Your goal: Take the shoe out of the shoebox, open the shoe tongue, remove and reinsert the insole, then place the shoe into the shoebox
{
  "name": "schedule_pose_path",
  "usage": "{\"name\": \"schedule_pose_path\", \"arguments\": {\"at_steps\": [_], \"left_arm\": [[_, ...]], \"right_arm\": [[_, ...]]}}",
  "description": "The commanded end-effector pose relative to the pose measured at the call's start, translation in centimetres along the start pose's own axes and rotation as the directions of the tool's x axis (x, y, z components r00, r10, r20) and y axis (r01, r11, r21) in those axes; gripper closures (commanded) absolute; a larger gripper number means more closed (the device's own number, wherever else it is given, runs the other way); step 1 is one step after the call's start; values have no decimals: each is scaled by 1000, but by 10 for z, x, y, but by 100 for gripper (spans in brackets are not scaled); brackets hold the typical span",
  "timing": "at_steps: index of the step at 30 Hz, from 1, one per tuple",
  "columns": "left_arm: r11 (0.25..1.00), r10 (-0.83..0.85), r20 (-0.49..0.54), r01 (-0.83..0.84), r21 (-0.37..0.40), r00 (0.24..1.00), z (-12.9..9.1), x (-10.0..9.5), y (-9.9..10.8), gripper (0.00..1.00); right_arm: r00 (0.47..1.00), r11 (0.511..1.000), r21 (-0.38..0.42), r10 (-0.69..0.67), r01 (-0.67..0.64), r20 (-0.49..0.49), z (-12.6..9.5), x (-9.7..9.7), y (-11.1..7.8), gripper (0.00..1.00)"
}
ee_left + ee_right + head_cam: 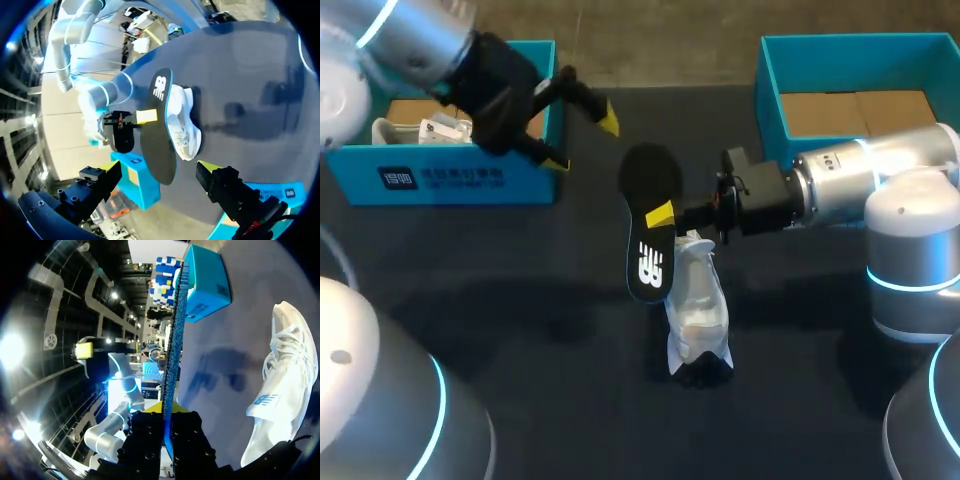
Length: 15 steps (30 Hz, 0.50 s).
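Insole (pixel 650 180) is hanging pinched at mid-length in my right gripper (pixel 662 214), running nearly parallel to the white shoe (pixel 698 310) lying on the desk (pixel 520 330) just beside it, while my left gripper (pixel 582 140) is hovering wide open and empty, farther off, by the left shoebox (pixel 450 180).

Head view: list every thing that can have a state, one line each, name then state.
Left shoebox: open, white items inside.
Right shoebox: open, no shoe inside.
Shoe: outside both boxes, gripped by neither claw.
Insole: out of the shoe, held off the surface.
Right claw: shut on the insole.
Left claw: open, empty.
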<state>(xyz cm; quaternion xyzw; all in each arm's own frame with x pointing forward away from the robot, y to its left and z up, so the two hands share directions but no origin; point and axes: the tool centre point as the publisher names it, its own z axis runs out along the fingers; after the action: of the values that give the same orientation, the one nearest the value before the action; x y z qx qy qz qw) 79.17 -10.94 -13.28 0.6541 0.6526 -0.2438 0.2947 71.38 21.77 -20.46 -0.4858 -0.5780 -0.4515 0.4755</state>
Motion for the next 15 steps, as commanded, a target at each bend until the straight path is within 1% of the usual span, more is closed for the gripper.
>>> {"name": "schedule_pose_path", "arguments": {"at_steps": [1, 7, 8, 15], "left_arm": [[997, 2, 410, 29, -71, 912, 1, 15, -10, 0], [993, -39, 537, 94, -75, 842, -4, 29, -13, 0], [994, -39, 534, 88, -66, 844, -5, 32, -14, 0], [994, -39, 534, 88, -66, 844, -5, 32, -14, 0]], "right_arm": [[1000, 1000, -1, 1, -1, 2, 1, 0, 0, 100], [1000, 1000, -1, 1, -1, 2, 1, 0, 0, 100], [1000, 1000, -1, 1, -1, 2, 1, 0, 0, 100], [1000, 1000, -1, 1, -1, 2, 1, 0, 0, 100]]}}
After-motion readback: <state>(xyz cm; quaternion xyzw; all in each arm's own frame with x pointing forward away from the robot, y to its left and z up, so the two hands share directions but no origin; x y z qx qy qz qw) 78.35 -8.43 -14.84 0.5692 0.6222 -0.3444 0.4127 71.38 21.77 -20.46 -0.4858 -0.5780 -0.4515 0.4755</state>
